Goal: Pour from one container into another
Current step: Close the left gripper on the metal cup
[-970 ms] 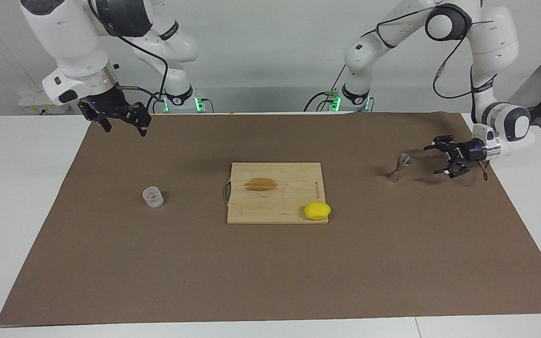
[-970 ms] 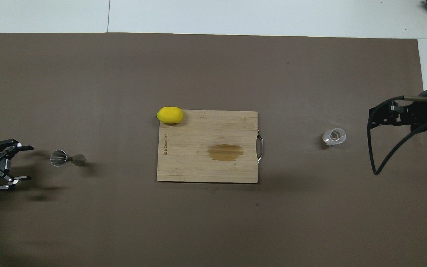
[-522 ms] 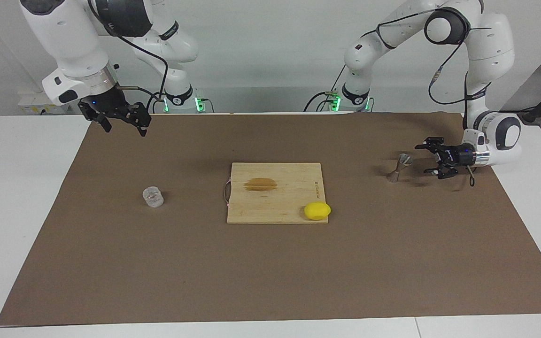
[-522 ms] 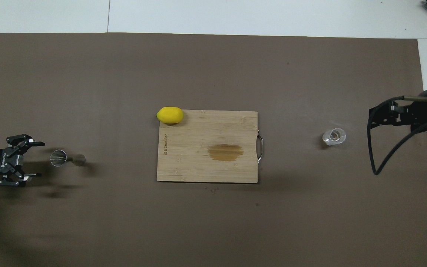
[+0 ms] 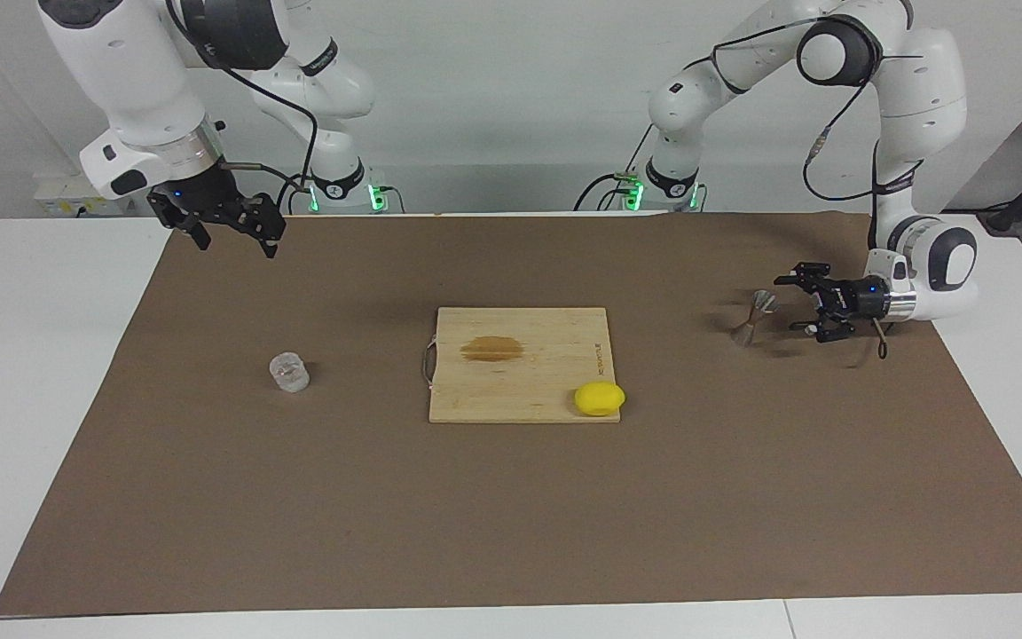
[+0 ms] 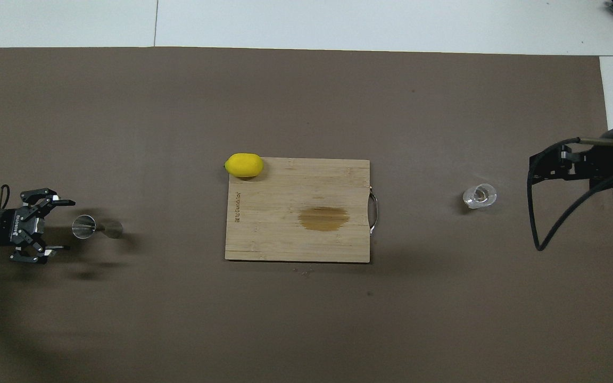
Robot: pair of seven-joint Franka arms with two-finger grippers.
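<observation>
1. Facing view: we see the left pincer (image 5: 793, 303), jaws apart, level with and just beside the upright grey metal hourglass jigger (image 5: 754, 317).
2. Our right pincer (image 5: 231, 232) waits open, above the brown mat, well apart from the short clear glass tumbler (image 5: 289, 372).

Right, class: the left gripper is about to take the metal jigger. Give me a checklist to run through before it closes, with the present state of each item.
1. Left gripper open: ok.
2. Jigger upright on the brown mat: ok.
3. Jigger between the left gripper's fingers: not ok, gripper just beside it.
4. Glass tumbler upright, untouched: ok.
5. Right gripper open, waiting above the mat's edge: ok.
6. Liquid in the tumbler: cannot tell.
</observation>
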